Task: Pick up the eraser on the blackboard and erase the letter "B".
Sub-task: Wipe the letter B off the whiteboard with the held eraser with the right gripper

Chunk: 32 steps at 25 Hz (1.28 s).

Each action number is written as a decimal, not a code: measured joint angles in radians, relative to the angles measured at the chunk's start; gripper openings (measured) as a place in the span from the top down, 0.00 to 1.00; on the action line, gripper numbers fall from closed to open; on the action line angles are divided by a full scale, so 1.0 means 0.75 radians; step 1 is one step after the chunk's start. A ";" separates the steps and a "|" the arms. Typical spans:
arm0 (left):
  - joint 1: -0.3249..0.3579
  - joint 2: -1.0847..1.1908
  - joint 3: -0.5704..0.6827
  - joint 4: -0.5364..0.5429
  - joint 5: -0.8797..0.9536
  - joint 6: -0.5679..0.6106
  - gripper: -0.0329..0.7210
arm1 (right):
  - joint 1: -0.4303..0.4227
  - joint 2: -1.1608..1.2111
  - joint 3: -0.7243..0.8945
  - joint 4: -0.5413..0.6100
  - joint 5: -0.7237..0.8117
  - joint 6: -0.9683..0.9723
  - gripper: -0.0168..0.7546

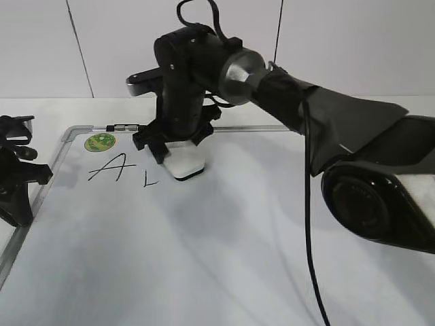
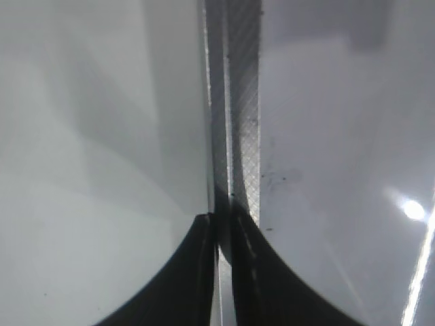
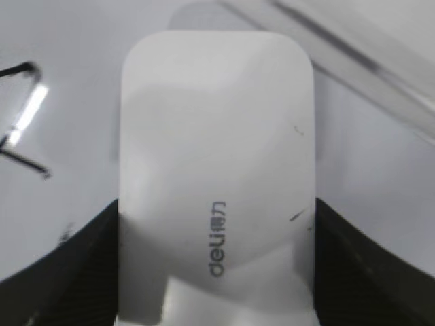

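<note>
While your right gripper (image 1: 178, 146) stands over the upper part of the whiteboard (image 1: 224, 244), its jaws are clamped on the two long sides of the eraser (image 1: 185, 161), which sits flat on the white surface just right of the slanted "A" (image 1: 109, 167). From the right wrist view you see the eraser (image 3: 216, 176) filling the middle of the frame, grey print on its top face, with a dark finger (image 3: 64, 272) pressed against each edge. Of the letter "B" (image 1: 149, 181) only a small L-shaped stroke shows in the exterior view, just left of the eraser and below the "A"; the wrist view shows thin black strokes (image 3: 24, 115) at its left edge, apart from the eraser, and you cannot tell which letter they belong to. A round green sticker (image 1: 100, 142) lies in the board's upper left corner, above the "A". Your left gripper (image 1: 17, 180) rests at the board's left frame, well apart from the eraser; its own view shows the two dark fingers (image 2: 183, 278) drawn together with only a thin slit between them, holding nothing, above the grey frame strip (image 2: 234, 102).
</note>
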 joint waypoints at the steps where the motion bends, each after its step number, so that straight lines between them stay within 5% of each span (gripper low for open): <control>1: 0.000 0.000 0.000 0.000 0.000 0.000 0.89 | -0.013 0.002 0.000 0.000 -0.003 0.005 0.25; 16: 0.000 0.000 0.000 -0.003 0.001 0.003 0.89 | -0.062 -0.011 -0.029 0.069 0.051 0.010 0.25; 26: 0.000 0.000 0.000 -0.003 0.002 0.003 0.89 | -0.056 -0.297 0.303 0.130 0.060 -0.010 0.25; 32: 0.000 0.000 0.000 -0.003 0.000 0.003 0.89 | 0.054 -0.387 0.513 0.142 0.060 -0.045 0.25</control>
